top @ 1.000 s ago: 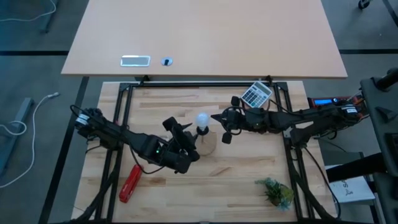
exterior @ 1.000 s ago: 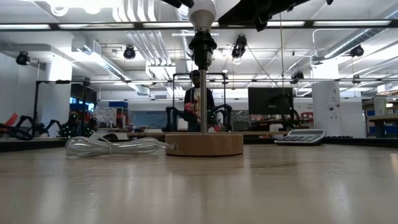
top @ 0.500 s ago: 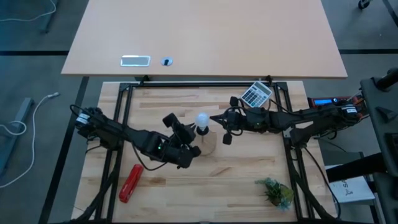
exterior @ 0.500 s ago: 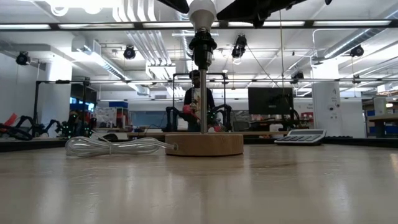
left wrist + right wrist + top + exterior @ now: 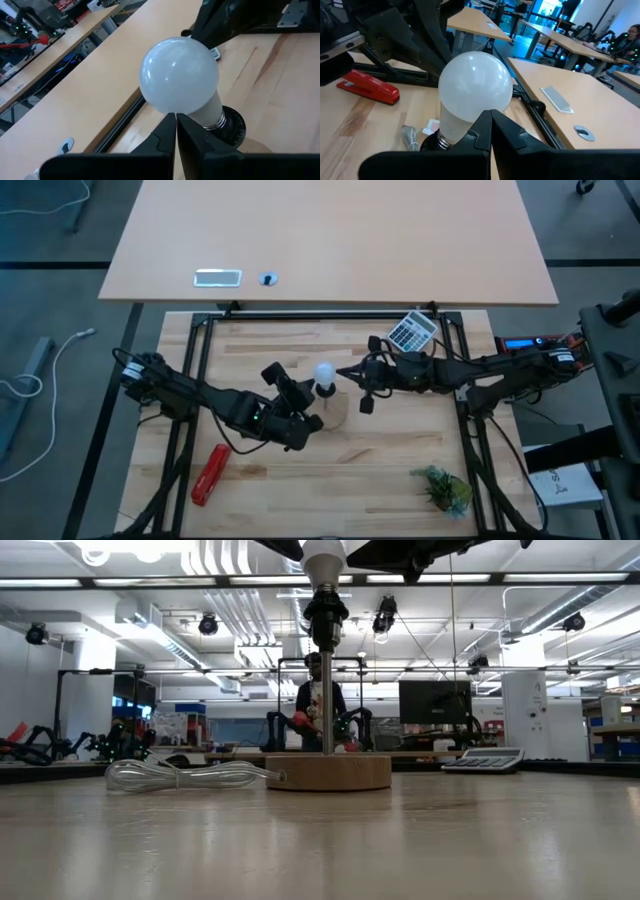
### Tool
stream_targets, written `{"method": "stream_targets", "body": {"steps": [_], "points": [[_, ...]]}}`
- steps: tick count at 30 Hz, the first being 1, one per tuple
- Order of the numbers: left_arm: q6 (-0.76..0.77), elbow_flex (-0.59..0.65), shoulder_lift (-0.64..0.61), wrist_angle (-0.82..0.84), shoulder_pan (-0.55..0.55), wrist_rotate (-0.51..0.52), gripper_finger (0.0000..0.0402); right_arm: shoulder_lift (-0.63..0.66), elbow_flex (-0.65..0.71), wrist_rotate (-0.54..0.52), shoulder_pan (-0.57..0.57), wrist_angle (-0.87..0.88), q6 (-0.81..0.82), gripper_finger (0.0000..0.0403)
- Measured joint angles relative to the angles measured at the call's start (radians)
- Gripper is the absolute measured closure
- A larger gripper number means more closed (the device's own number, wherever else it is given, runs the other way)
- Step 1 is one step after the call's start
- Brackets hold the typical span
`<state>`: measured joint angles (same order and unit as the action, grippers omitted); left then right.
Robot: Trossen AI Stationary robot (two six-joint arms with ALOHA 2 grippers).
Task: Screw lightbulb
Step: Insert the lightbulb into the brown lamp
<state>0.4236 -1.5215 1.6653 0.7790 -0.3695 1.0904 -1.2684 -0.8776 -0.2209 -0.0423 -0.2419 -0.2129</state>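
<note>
bulb: lightbulb (image 5: 323, 372) sits in socket (image 5: 231, 126), table ctr
L gripper (image 5: 308, 397): clenched empty, 7 o'clock of bulb
R gripper (image 5: 350, 370): clenched empty, 3 o'clock of bulb

white lightbulb (image 5: 323, 372), red stapler (image 5: 209, 474), tan wooden disc (image 5: 328, 772), black socket (image 5: 325, 615)

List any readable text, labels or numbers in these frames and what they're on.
None can be read.
Calculator: keys and display too small to read.
Red stapler: no marking legible.
Lightbulb: plain white, no print showing.
Silver plate on the far desk: too small to read.
Box at the right edge: dark print, blurred.
</note>
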Motion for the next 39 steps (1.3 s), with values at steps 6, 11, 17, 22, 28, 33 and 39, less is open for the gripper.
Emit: {"method": "stream_targets", "body": {"steps": [6,11,17,22,28,33,39], "points": [[0.0,0.0,0.0,0.004,0.0,-0.01,0.04,-0.008,0.0,0.008,-0.008,0.001,-0.021,0.0403],[-0.014,0.002,0.0,0.004,-0.001,-0.015,0.04,-0.009,0.0,0.012,-0.011,-0.002,-0.04,0.0403],[-0.019,0.056,0.001,-0.024,-0.001,0.0,0.04,-0.012,0.0,0.04,-0.015,0.013,-0.051,0.0403],[-0.024,0.12,0.001,-0.073,-0.002,0.026,0.04,-0.012,0.001,0.065,-0.024,0.012,-0.052,0.0403],[-0.048,0.152,0.002,-0.103,-0.006,0.027,0.0401,-0.012,0.001,-0.012,-0.024,0.028,-0.042,0.0403],[-0.049,0.143,-0.004,-0.092,-0.014,0.028,0.0398,-0.012,0.001,-0.09,-0.015,0.026,-0.046,0.0403],[-0.022,0.15,-0.073,-0.086,-0.03,0.078,0.04,-0.012,0.0,-0.091,0.011,0.015,-0.051,0.0403]]}}
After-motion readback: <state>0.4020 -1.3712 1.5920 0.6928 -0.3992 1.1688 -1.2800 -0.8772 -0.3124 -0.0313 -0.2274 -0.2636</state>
